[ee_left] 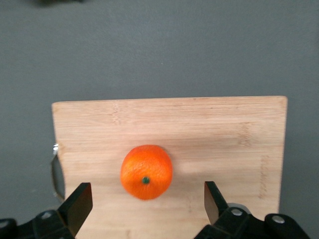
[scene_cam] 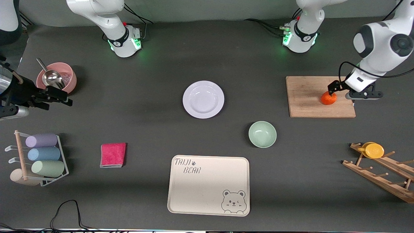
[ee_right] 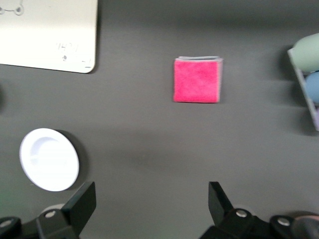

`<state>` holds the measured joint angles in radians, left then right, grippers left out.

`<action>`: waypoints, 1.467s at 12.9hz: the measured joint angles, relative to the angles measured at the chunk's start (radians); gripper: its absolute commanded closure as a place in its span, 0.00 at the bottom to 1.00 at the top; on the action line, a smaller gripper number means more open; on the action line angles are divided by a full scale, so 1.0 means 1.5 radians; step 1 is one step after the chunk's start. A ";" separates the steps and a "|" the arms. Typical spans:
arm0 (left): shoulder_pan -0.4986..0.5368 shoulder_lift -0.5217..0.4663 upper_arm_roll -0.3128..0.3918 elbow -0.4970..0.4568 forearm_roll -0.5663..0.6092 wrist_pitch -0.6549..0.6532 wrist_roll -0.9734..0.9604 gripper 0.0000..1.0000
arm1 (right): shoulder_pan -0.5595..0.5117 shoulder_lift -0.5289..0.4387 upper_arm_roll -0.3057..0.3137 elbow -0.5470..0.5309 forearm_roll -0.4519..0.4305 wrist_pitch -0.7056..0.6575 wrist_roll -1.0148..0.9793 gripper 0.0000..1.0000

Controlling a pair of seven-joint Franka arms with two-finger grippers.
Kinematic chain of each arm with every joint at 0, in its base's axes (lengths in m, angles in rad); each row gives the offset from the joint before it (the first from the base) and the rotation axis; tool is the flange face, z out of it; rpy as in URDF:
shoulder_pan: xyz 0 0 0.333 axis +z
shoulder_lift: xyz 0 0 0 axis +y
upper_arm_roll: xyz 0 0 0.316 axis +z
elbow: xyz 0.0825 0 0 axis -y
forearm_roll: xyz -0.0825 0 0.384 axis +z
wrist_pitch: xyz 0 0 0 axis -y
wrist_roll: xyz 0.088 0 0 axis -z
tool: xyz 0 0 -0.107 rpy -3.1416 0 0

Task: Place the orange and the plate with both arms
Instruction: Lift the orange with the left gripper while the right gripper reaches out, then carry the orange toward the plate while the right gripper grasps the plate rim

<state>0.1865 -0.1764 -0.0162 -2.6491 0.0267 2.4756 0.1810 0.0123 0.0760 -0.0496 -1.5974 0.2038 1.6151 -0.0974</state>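
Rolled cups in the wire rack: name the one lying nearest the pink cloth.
The green cup lies nearest the pink cloth, nearer the front camera than the blue cup and purple cup.

The orange (scene_cam: 328, 98) sits on the cutting board (scene_cam: 307, 97); the plate (scene_cam: 203, 99) lies mid-table.

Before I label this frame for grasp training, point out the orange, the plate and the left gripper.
orange (ee_left: 146, 172): left wrist view, middle of the fruit.
plate (scene_cam: 203, 99): front view, bare centre.
left gripper (ee_left: 145, 201): left wrist view, midway between its open fingertips.
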 measured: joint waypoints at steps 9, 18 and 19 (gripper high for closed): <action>0.049 0.081 0.006 -0.068 0.052 0.163 0.000 0.00 | -0.004 0.135 -0.004 -0.004 0.274 0.078 0.000 0.00; 0.053 0.135 0.003 -0.090 0.054 0.260 -0.006 0.00 | 0.039 0.268 0.001 -0.041 0.532 0.222 -0.006 0.00; 0.053 0.136 0.003 -0.090 0.054 0.260 -0.006 0.17 | 0.048 0.268 0.001 -0.063 0.570 0.241 -0.026 0.00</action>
<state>0.2666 0.0272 -0.0122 -2.7835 0.1072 2.8652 0.1719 0.0850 0.4783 -0.0479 -1.6912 1.0586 1.9767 -0.1363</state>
